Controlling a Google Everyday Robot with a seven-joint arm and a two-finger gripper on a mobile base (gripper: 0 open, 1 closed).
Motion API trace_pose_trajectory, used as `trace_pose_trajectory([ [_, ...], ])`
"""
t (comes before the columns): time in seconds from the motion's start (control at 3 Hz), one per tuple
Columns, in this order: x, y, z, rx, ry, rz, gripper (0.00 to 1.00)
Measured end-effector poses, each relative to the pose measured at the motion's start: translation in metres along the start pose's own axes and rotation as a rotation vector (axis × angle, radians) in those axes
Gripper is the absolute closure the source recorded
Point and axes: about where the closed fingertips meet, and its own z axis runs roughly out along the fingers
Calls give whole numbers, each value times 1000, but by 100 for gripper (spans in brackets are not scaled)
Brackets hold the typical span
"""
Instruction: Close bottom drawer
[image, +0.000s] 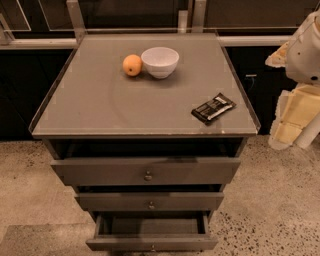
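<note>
Nearest me is the bottom drawer (152, 243), pulled well out below the bench's (100, 105) front edge. Its exposed tray shows only a dark floor. I judge it stiff and fairly light, running on slides. The knob (152, 247) is too tiny to bother gripping, so I'd push flat on the middle of the front panel to keep it from skewing.

Above it, the middle drawer (150, 201) and top drawer (145, 171) seem to stand out a little too.

A dark snack bar (213, 108) lies near the bench's front right corner. My tool (292, 120) hangs off beyond the right edge, well apart from the drawer. I cannot tell whether it is released or clenched.

Toward the back edge sits a white bowl (160, 61); I see nothing in it. An orange (132, 65) is against its left side.
</note>
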Motion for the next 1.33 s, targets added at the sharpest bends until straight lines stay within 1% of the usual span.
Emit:
trace_pose_trajectory([
  [0.33, 0, 0, 0, 0, 0, 0, 0],
  [0.67, 9, 14, 8, 4, -31, 10, 0],
  [1.0, 7, 55, 18, 29, -129, 12, 0],
  [1.33, 9, 96, 57, 35, -254, 36, 0],
])
